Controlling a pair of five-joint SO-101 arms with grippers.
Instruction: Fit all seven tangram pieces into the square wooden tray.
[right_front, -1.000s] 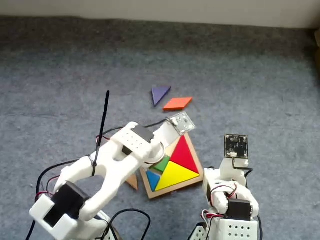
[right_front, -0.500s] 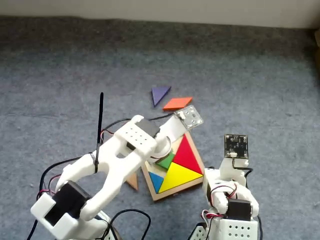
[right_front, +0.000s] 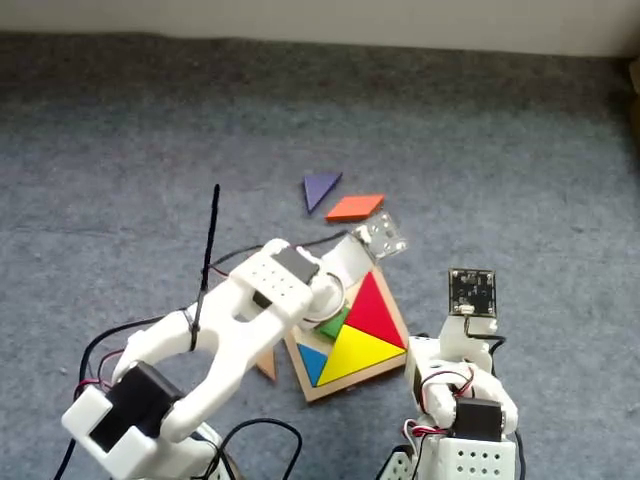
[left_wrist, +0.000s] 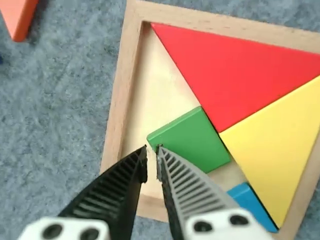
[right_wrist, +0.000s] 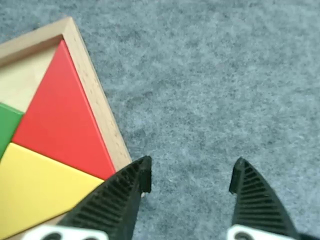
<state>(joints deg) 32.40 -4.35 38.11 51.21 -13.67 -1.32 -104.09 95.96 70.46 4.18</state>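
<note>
Left pincer (left_wrist: 152, 148) shifted slightly over the wooden tray (left_wrist: 120, 100), tips pressed together, touching the green square (left_wrist: 192, 142); right pincer (right_wrist: 192, 162) spread.

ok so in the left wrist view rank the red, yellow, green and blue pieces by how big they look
1. red triangle
2. yellow triangle, cut off at the edge, so red versus yellow is unsure
3. green square
4. blue piece, only partly showing

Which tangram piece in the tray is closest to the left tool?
The green square: its corner sits right at the left tool's tips, while the other pieces lie farther off.
</note>
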